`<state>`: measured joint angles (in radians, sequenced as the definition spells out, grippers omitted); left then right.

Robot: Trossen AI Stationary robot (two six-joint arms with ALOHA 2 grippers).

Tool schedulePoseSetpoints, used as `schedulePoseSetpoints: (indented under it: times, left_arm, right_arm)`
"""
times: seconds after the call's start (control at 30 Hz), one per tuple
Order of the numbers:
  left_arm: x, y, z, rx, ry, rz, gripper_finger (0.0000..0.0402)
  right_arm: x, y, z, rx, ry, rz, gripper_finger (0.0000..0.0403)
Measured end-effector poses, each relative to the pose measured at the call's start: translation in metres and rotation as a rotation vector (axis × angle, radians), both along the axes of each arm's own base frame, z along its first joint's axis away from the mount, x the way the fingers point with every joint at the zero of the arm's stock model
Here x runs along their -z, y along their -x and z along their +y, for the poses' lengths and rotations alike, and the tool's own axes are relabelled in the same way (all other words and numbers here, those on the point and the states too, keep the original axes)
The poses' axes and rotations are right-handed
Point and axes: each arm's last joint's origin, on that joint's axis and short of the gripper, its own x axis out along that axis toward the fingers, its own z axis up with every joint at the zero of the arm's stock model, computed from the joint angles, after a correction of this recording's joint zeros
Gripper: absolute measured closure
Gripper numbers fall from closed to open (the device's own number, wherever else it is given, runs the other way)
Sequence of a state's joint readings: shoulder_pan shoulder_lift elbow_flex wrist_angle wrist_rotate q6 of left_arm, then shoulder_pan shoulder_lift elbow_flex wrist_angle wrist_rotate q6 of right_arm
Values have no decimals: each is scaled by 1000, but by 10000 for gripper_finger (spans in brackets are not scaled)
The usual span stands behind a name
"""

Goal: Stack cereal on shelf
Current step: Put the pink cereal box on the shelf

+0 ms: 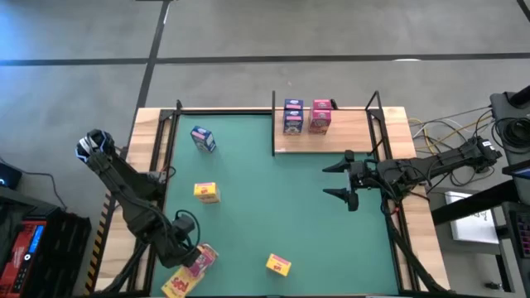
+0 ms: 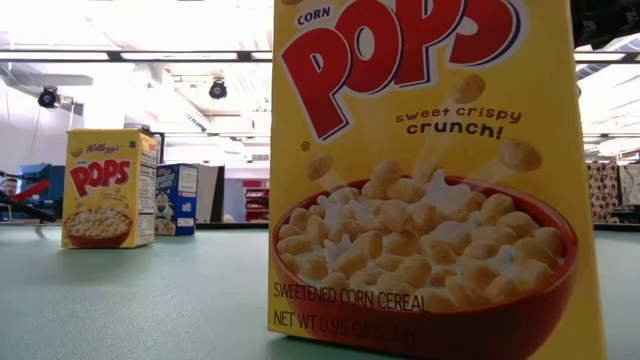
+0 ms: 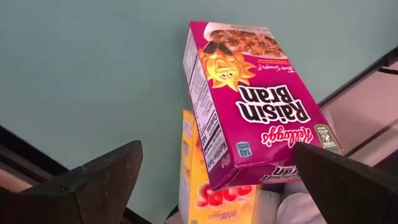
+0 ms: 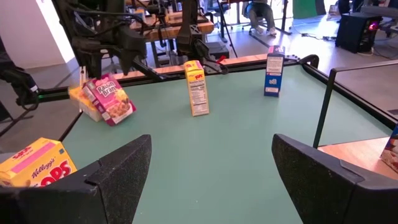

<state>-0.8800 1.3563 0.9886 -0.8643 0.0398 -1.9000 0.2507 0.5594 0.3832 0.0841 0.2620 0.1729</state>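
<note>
Surface: green mat on wood table; black rails along its L/R edges.
Room: grey floor; lit ceiling.
Shelf: light-wood board, far-right corner.
Cereal: blue box + pink box upright on shelf; blue box, yellow box, yellow box apart on mat.
Left gripper: near-left corner, fingers spread wide over Raisin Bran box, which lies on a yellow box; holds nothing.
Right gripper: near shelf front, fingers apart, empty.
Free space: mat centre.

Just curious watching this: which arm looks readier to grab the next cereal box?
Probably the left. Its open left gripper hovers right over the Raisin Bran box; the right gripper hangs open beside the shelf, away from loose boxes.
</note>
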Motion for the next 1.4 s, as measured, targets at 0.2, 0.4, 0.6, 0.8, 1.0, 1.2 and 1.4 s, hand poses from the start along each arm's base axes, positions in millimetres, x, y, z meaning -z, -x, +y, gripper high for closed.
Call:
schedulePoseSetpoints:
  times: [0.2,0.4,0.6,0.8,1.0,1.2,1.4]
  left_arm:
    - [5,4,-11,-56,16,12,2]
    - [11,6,-8,-95,-63,24,2]
    - [4,0,-13,-117,-72,-45,2]
    - [11,-13,-21,-53,-180,-85,2]
    - [25,-27,-24,91,-306,-117,2]
    - [37,-40,-17,27,-375,-95,2]
    - [40,-37,-9,43,-452,-88,2]
  right_arm:
    - [0,0,0,0,0,0,80]
    - [0,0,0,0,0,0,80]
    - [0,0,0,0,0,0,80]
    - [0,0,0,0,0,0,80]
    - [0,0,0,0,0,0,80]
    - [0,0,0,0,0,0,80]
    - [0,0,0,0,0,0,80]
